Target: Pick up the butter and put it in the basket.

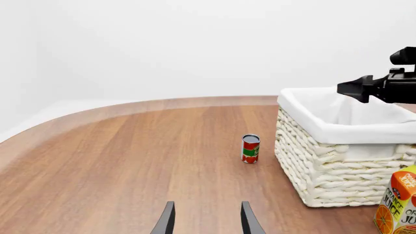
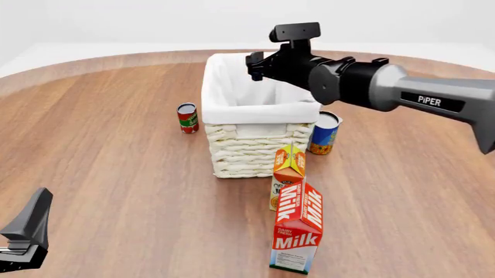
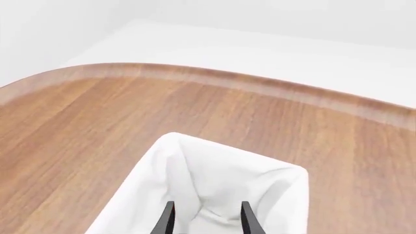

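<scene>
- The butter does not show in any picture. The right gripper is open and carries nothing, and its fingers are apart over the white lining. So I cannot tell whether the butter already lies deep inside the basket or behind it, hidden by its walls.
- The first risk, in my judgement, is to count the task as done without seeing the box. A look straight down into the basket would settle this.
- The right gripper hangs above the far part of the basket, close to the cloth. If it goes lower or pulls sideways, a finger may catch the lining and drag the basket.
- The blue can stands just beside the basket's right wall, under the right arm. A low pull back of the arm may knock it over.
- The juice carton stands near the basket's front wall, with the milk carton before it. A pushed basket may tip them.
- The left gripper is open and empty, well apart from the basket. The tomato can, just left of the basket, lies ahead of it.
</scene>
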Controlling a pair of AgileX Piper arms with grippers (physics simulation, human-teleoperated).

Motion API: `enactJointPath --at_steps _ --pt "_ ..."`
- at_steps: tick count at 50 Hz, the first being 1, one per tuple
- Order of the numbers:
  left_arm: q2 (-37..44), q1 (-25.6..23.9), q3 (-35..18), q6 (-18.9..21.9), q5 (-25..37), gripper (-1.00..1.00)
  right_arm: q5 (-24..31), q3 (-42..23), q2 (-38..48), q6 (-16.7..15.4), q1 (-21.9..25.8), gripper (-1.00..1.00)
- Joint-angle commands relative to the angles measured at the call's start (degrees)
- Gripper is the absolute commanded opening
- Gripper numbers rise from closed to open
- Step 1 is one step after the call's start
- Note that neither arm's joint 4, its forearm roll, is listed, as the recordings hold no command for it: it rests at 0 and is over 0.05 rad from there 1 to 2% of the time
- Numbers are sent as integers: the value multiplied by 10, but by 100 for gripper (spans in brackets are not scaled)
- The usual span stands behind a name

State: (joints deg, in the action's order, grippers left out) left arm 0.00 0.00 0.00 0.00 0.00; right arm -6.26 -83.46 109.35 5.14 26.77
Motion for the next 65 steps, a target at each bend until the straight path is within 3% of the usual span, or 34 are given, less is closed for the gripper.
enactJointPath --at_steps 1,33,49,52,54,57,58,59,61,63,64,65 --pt "0 0 0 0 0 100 -4 7 -6 -1 -2 100" --pt "0 0 0 0 0 100 -12 25 -40 0 10 100" --pt "0 0 0 0 0 100 -56 72 -66 -6 13 100" --pt "0 0 0 0 0 100 -106 118 -114 -36 7 100" --pt "0 0 0 0 0 100 -139 163 -165 -36 10 100" --pt "0 0 0 0 0 100 -198 250 -255 -68 15 100" --pt "0 0 0 0 0 100 -240 303 -310 -98 21 100" --pt "0 0 0 0 0 100 -252 347 -371 -82 16 100" --pt "0 0 0 0 0 100 -289 427 -473 -98 -2 100" --pt "0 0 0 0 0 100 -298 460 -515 -108 -5 100" --pt "0 0 0 0 0 100 -297 479 -544 -101 -11 100" --pt "0 0 0 0 0 100 -291 540 -639 -80 -39 100"
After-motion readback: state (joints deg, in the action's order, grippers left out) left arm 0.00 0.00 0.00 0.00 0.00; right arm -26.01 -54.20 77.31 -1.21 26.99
